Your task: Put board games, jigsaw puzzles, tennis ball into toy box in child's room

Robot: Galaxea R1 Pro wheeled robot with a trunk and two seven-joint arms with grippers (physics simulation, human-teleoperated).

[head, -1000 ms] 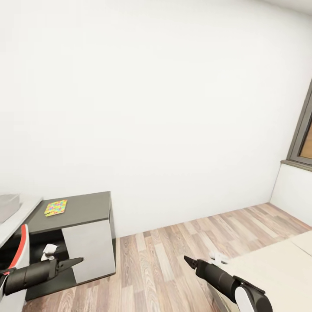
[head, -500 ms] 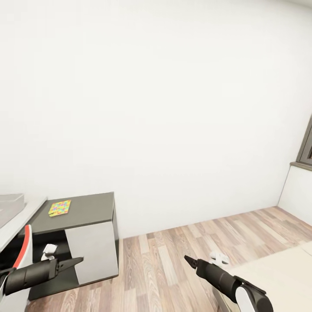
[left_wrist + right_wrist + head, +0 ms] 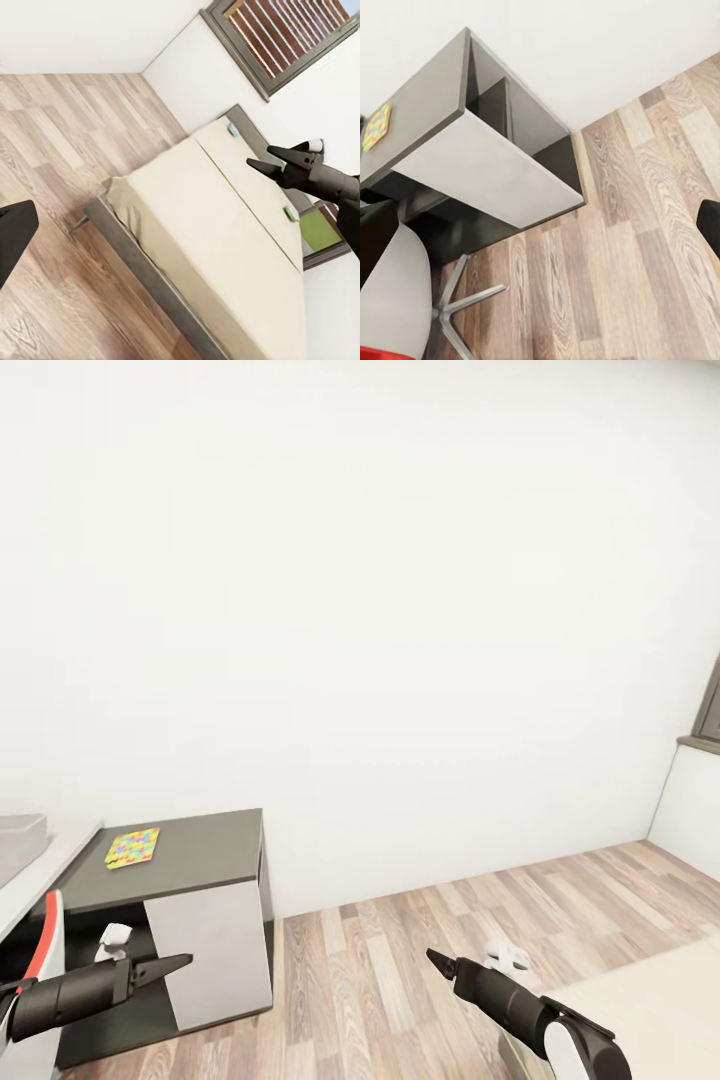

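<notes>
One flat jigsaw puzzle (image 3: 132, 848) is lying on the dark desk (image 3: 200, 855) cabinet. Two grippers, left (image 3: 180, 963) and right (image 3: 433, 958), are hovering empty above wood-plank floor (image 3: 400, 960), pointed jaws open.

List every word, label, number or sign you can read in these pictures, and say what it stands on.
None can be read.
The jigsaw puzzle on the dark cabinet shows coloured pieces, no lettering.
The small flat items on the bed are too small to read.
</notes>
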